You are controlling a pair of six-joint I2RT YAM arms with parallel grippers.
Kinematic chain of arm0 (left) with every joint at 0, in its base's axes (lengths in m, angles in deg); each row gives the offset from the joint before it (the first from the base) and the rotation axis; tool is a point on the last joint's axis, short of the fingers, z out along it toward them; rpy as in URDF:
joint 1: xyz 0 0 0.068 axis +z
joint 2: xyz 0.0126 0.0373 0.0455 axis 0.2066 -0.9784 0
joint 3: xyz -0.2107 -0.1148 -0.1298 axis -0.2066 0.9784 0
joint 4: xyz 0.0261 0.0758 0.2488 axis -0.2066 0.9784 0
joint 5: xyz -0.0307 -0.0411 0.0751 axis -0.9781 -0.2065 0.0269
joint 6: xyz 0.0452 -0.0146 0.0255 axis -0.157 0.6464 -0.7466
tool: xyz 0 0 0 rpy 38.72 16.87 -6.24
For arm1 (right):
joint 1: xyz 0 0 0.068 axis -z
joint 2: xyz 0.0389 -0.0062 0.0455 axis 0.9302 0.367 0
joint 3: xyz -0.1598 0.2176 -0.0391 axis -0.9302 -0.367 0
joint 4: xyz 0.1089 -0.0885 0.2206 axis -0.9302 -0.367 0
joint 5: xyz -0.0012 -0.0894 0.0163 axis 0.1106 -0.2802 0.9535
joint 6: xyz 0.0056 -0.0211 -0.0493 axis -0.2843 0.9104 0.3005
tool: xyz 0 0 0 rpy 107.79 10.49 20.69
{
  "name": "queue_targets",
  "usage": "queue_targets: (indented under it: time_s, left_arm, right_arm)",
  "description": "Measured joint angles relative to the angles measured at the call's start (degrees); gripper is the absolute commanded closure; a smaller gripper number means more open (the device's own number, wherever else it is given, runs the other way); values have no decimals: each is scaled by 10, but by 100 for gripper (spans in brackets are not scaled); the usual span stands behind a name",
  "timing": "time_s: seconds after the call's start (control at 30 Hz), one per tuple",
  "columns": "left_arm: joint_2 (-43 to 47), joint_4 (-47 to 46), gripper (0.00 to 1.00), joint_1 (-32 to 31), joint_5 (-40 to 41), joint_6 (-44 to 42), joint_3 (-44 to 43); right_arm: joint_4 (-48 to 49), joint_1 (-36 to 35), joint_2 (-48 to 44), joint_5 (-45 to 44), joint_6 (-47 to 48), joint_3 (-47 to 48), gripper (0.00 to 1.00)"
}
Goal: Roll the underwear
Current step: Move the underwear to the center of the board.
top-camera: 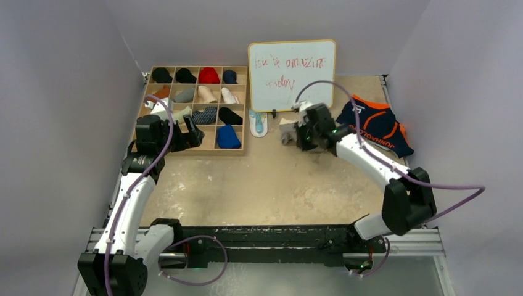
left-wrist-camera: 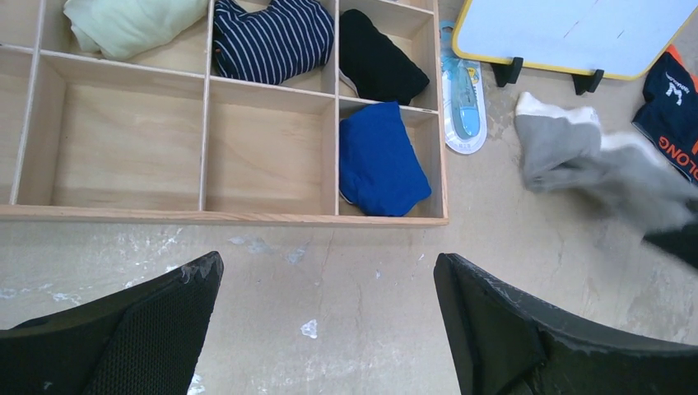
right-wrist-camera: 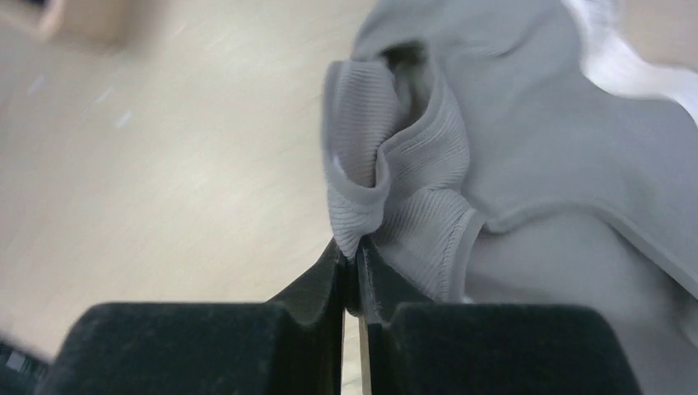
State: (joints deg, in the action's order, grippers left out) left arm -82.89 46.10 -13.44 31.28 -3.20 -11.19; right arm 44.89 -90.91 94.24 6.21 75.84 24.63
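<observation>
Right tool pinching the grey brief by its ribbed hem, near whiteboard | my left tool spread, idle | judgement: lay it flat first, then roll evenly.

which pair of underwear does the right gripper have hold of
The plain grey pair, its ribbed edge pinched in the right gripper. The navy pair with orange trim lies ungripped beside the whiteboard.

The whiteboard carries red handwriting that seems to read "you're amazing today". The navy underwear bears lettering along its band; the orange letters "OLONG" read clearly, in the left wrist view.
</observation>
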Motion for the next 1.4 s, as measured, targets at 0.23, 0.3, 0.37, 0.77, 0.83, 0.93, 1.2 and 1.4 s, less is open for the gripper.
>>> queue_targets:
  time_s: [0.23, 0.3, 0.37, 0.77, 0.83, 0.93, 1.2, 1.4]
  left_arm:
    - [-3, 2, 2, 0, -9, -2, 0]
    - [-7, 2, 2, 0, -22, -4, 0]
    - [-14, -1, 3, 0, -47, -4, 0]
    - [-142, -58, 8, -166, -156, 7, -13]
    - [-186, -59, 9, -209, -146, 7, -39]
    - [-277, -60, 13, -266, -119, 1, -111]
    - [-502, -38, 19, -308, -3, -10, -305]
    - [-600, 3, 28, -310, 42, -27, -374]
  right_arm:
    - [-18, -202, -45, 50, -71, -157, 47]
    - [-34, -246, -55, 71, -90, -185, 27]
    - [-42, -273, -92, 85, -108, -204, 10]
    - [-53, -55, -258, -118, -263, -234, 2]
    - [-47, -1, -233, -113, -267, -233, 4]
    - [-35, 71, -177, -81, -266, -223, 8]
    - [-22, 130, -29, -51, -243, -120, 24]
    - [-19, 131, 31, -62, -211, -87, 27]
